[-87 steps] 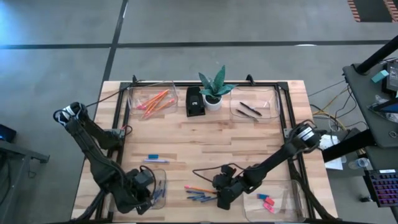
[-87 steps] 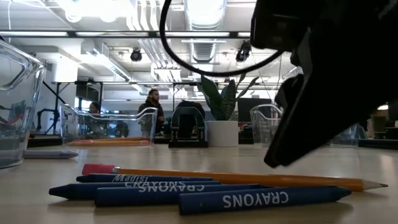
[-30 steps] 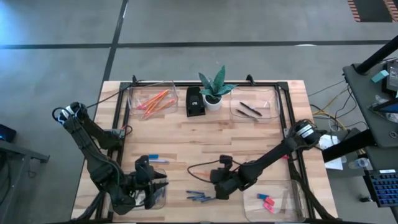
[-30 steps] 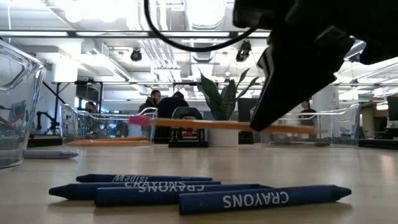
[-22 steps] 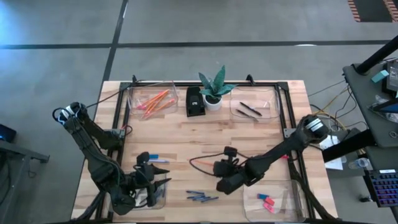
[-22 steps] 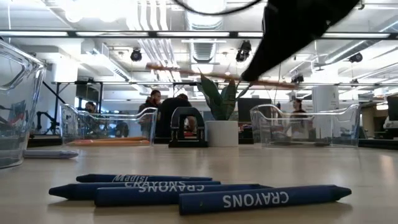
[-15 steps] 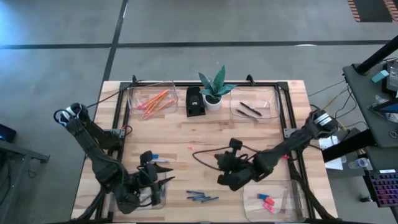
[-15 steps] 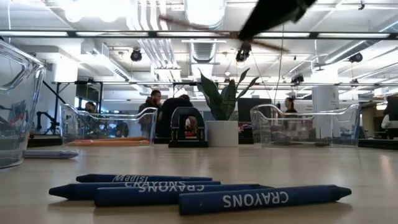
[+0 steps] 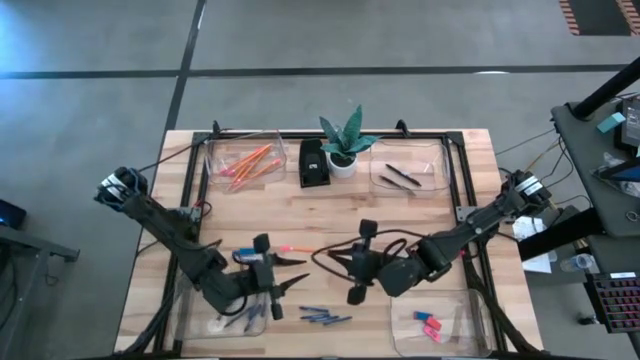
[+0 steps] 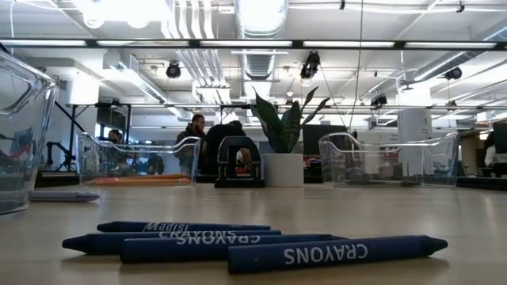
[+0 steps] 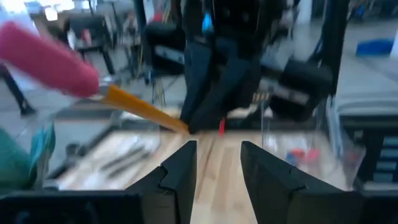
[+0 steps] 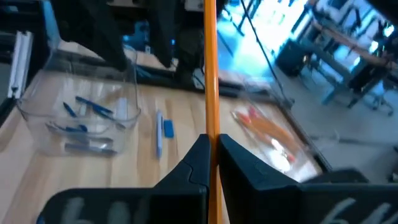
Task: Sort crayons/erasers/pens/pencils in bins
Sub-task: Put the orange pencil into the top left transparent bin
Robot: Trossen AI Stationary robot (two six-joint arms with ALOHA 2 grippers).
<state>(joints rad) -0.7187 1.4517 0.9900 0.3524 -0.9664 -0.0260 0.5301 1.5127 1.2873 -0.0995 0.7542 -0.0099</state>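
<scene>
Ahead of your right gripper [image 12: 210, 163], its black fingers clamp an orange pencil [image 12: 209, 68] with a pink eraser tip [image 11: 46, 59]. Beyond it, note the clear bin [image 12: 81, 118] holding blue crayons [image 12: 78, 127]. Before your left gripper [image 11: 216, 168], also black, lies pale striped wooden table [image 9: 420, 215]. Nearby: dark blue crayons [image 10: 261, 244] lettered white; pink and light-blue erasers [image 9: 428, 322]; orange-red pencils [image 9: 245, 162]; black pens [image 9: 400, 178]; a green plant in a white pot [image 9: 343, 145].
</scene>
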